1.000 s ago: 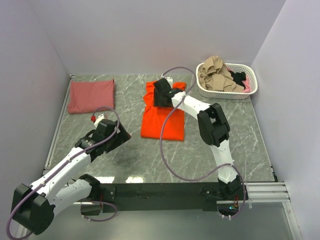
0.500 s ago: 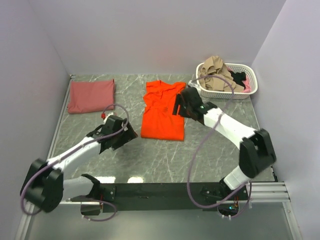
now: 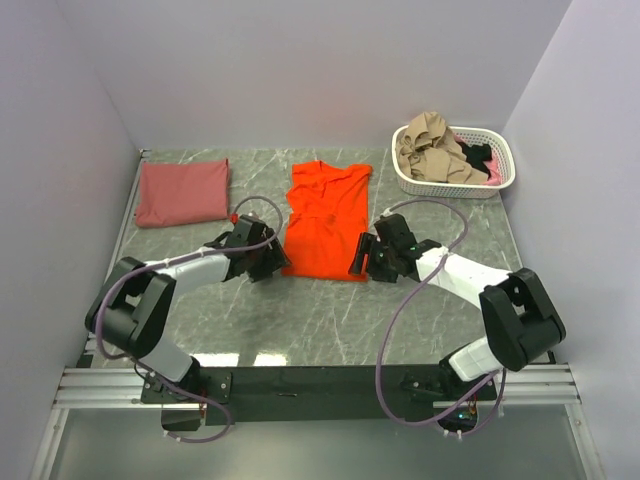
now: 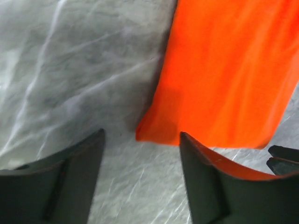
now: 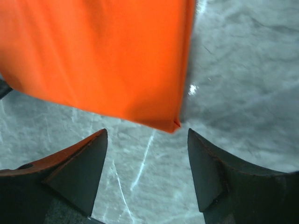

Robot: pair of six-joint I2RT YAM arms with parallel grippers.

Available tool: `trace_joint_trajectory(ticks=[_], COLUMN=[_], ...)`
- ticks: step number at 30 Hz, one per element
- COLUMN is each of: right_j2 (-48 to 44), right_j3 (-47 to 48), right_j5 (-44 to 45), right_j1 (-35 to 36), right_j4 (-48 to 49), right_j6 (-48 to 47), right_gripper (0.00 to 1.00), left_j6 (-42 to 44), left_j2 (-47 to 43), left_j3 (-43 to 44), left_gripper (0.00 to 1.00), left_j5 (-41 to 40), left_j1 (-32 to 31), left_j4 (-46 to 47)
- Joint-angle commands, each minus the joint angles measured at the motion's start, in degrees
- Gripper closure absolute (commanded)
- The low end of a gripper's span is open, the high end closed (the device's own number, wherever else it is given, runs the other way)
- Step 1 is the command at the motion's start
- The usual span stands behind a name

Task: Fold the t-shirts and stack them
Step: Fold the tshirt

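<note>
The orange-red t-shirt (image 3: pixel 325 222) lies flat in the middle of a grey-green marbled tabletop (image 3: pixel 300 320), collar toward the back wall and hem toward the arms, its sides folded in to make a long, narrow shape. The left gripper (image 3: pixel 273 262) sits low at the near left corner of the hem, and the right gripper (image 3: pixel 363 260) sits low at the near right corner. In the left wrist view the left gripper (image 4: pixel 142 135) has its jaws spread apart, with the shirt (image 4: pixel 224 70) corner lying between and just beyond the fingertips. Nothing is pinched, and I cannot tell if either finger touches the cloth. The right wrist view shows the same on the other side: the right gripper (image 5: pixel 147 133) stands wide, the shirt (image 5: pixel 93 51) corner pointing into the gap, and bare marble lies under the fingers. The dusty brick-red t-shirt (image 3: pixel 183 192) rests as a folded rectangle at the far left of the table, well apart from both arms. A white slotted basket (image 3: pixel 505 168) stands at the far right corner, holding a heap of tan cloth (image 3: pixel 425 145) with darker and pink pieces beside it. Plain pale lavender walls (image 3: pixel 300 70) close the table in on three sides, and a black mounting bar (image 3: pixel 320 381) runs along the near edge under the arm bases.
</note>
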Motion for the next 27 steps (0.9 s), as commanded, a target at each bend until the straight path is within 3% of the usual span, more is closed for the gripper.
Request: trace_joint_trajectory(ticks=[1,8,15,17,18,20,21,24,27], right_j2=[2.29,3.53,3.96,4.58,5.28,6.07,6.77,6.17,2.57], right_j3=[0.55,-1.11,-3.93,-3.93,-4.01,-3.84,-3.40,-3.66,-5.68], right_j5=[-2.50,-0.93,-0.13,-0.22,-0.39,-0.66,-0.83,-2.85,-5.13], right_j1=[-0.67,-1.02,-1.90,-2.17,-2.26,-2.43,-2.43,-2.43,-2.17], right_j4=[5.18,4.65,6.50,6.94,7.64,7.99,7.73,7.38,5.98], right_j6=[1.76,2.56,2.82,3.00,2.91,2.74,2.73,2.39,0.99], right_gripper=[0.28,0.40,0.41,0.43,0.44,0.51,0.69,0.97,1.00], left_j6=[1.71,0.40,0.22,0.48,0.39,0.48,0.48,-0.13,-1.36], left_j2=[3.15,5.00,8.08,8.61,8.70,8.00,7.56,4.66,0.36], left_j3=[2.22,0.46,0.46,0.81,0.90,0.38,0.02,-1.73,-4.28], left_gripper=[0.38,0.72,0.87,0.99,0.99,1.00,0.99,0.99,1.00], left_j5=[2.57,2.58,1.61,1.26,1.17,1.08,0.91,-0.06,-1.03], left_j1=[-0.05,-0.57,-0.66,-0.66,-0.66,-0.66,-0.66,-0.92,-1.89], left_j4=[2.46,3.77,3.69,3.16,2.99,3.25,3.42,2.64,0.62])
